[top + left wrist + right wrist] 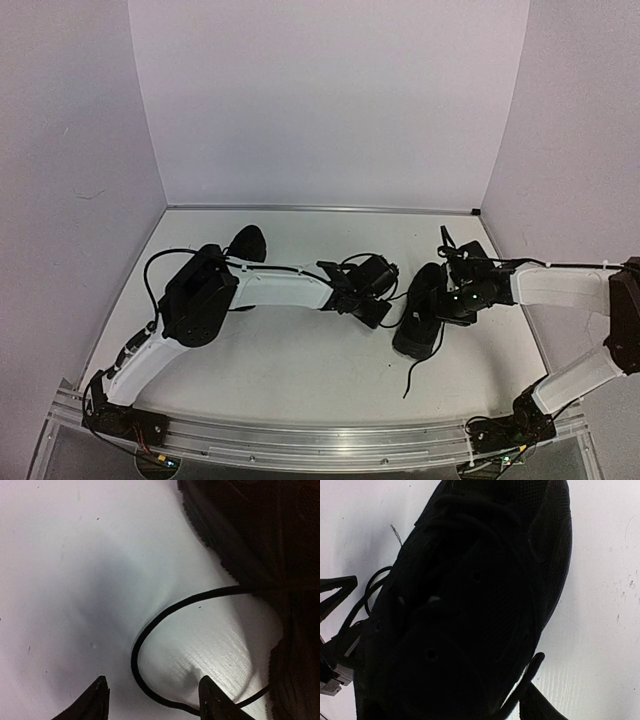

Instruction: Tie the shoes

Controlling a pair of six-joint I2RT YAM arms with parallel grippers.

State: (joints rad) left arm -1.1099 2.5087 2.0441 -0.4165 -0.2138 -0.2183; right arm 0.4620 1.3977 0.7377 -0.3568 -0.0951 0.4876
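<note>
**Counter** [300, 375]: white, matte, with a metal rail [320, 436] along the near edge.
- Black sneaker [420, 325], centre-right, lying at a slant.
- Its lace [408, 378], thin and black, trailing loose over the surface toward the near edge.
- Second black sneaker [248, 243], back left, partly hidden and well apart from the first.

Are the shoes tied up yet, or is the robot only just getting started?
Nothing looks tied yet: one lace end trails loose on the table from the middle sneaker. In hand: the left gripper has its jaws open around a lace loop lying flat, and the right gripper is down at that sneaker. Left to do: grabbing the laces, the whole bow, then the other sneaker further back.
</note>
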